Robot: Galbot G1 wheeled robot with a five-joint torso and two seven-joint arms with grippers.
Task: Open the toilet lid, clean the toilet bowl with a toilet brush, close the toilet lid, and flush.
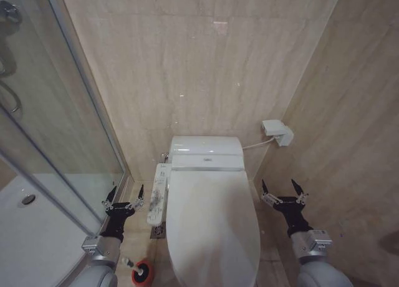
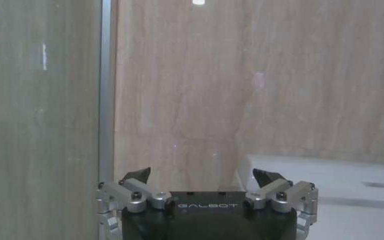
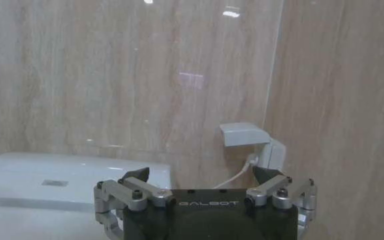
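Lid (image 1: 215, 228) down; I judge nothing begun. Left gripper (image 1: 124, 196) and right gripper (image 1: 283, 191) flank it, jaws spread, empty; brush (image 1: 138, 269) stowed by my left arm.

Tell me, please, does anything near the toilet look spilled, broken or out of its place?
Nothing stands out. The toilet lid is down, the toilet brush stands in its red cup on the floor, and both grippers, left and right, are open and apart from everything.

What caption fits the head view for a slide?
Both open hands, left hand and right hand, flank the closed toilet lid.
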